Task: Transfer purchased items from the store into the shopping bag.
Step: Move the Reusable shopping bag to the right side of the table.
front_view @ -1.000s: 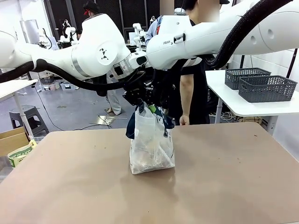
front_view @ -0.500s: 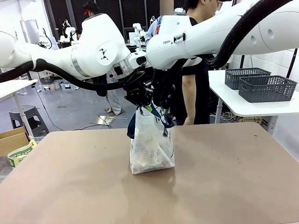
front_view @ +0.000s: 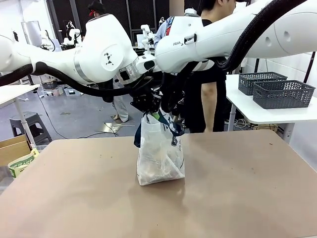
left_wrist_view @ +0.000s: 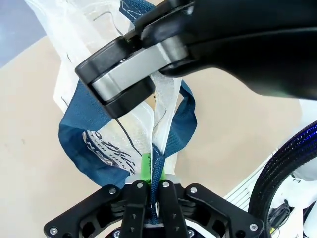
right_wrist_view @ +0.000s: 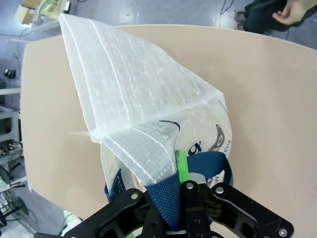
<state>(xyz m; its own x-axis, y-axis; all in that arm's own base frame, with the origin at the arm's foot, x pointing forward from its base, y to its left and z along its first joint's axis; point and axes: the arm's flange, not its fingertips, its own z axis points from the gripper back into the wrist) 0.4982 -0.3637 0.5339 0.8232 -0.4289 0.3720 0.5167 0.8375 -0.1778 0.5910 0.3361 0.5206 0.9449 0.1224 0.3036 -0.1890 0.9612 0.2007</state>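
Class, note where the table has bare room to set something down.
Bare tabletop lies left, right and in front of the shopping bag. It is crowded above the bag, where left gripper and right gripper pinch its handles.

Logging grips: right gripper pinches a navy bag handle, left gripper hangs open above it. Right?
No: the left wrist view shows the left gripper shut on a navy handle of the shopping bag too. The right gripper does pinch one.
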